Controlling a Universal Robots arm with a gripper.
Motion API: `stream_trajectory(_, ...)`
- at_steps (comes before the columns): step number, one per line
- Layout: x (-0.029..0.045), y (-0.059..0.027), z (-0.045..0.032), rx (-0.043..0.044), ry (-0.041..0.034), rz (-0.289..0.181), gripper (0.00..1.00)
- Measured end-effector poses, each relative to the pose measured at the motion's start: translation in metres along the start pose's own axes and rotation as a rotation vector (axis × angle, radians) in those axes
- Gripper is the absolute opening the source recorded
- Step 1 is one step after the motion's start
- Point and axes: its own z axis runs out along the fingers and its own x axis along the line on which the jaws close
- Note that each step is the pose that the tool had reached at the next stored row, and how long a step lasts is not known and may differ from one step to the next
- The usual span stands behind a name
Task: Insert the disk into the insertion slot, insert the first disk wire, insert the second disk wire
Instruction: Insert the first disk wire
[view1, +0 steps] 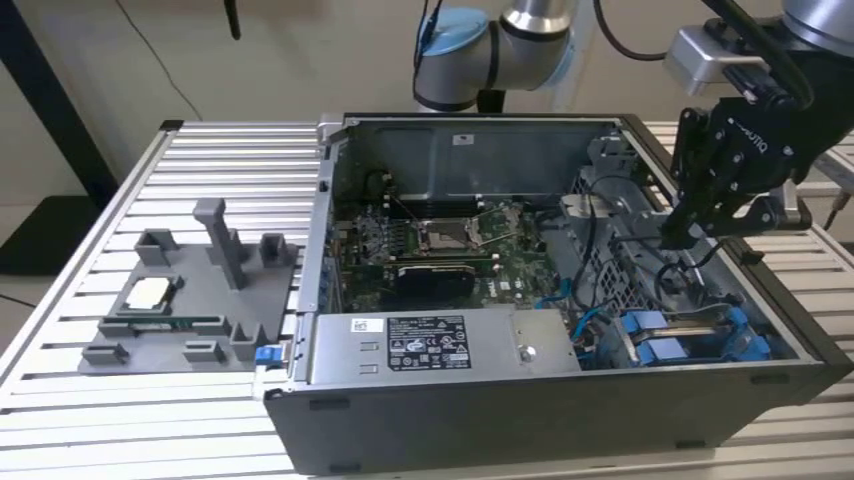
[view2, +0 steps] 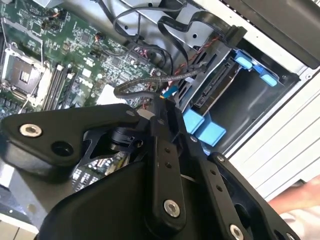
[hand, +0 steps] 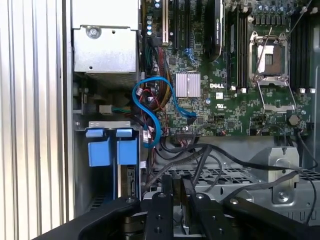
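The disk (view2: 218, 82) sits inside the insertion slot (view1: 625, 292), a grey perforated metal bay at the case's corner on the exterior view's right. Its blue carrier tabs (view1: 657, 341) stick out, and they also show in both wrist views (view2: 200, 128) (hand: 112, 149). My gripper (view1: 682, 232) hangs above the bay beside the tangle of black cables. Its fingers (view2: 161, 111) stand close together on a braided disk wire (view2: 134, 86) whose small connector shows blue and yellow. In the first wrist view the fingertips (hand: 166, 186) lie just over the perforated metal.
The open computer case holds a motherboard (view1: 441, 236) and a grey power supply box with a white sticker (view1: 430, 346). A blue cable (hand: 150, 107) loops near the bay. A grey fixture with a small chip (view1: 150, 292) lies on the slatted table (view1: 80, 410). A hand (view2: 300, 200) rests outside the case.
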Motion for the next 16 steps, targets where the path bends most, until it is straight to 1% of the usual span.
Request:
stream_trajectory(2, 0.0, 0.0, 0.0, 0.0002, 0.0164, -0.002, 0.19)
stream_trajectory(4, 0.0, 0.0, 0.0001, 0.0008, 0.0397, -0.004, 0.19)
stream_trajectory(5, 0.0, -0.0001, 0.0004, 0.0017, 0.0489, -0.006, 0.19)
stream_trajectory(6, 0.0001, -0.0001, 0.0009, 0.0033, 0.0529, -0.007, 0.19)
stream_trajectory(8, 0.0002, -0.0001, 0.0024, 0.0109, 0.0533, -0.009, 0.19)
stream_trajectory(13, 0.001, -0.0003, 0.0063, 0.038, 0.053, -0.016, 0.19)
stream_trajectory(16, 0.003, -0.0004, 0.0081, 0.0484, 0.0532, -0.018, 0.19)
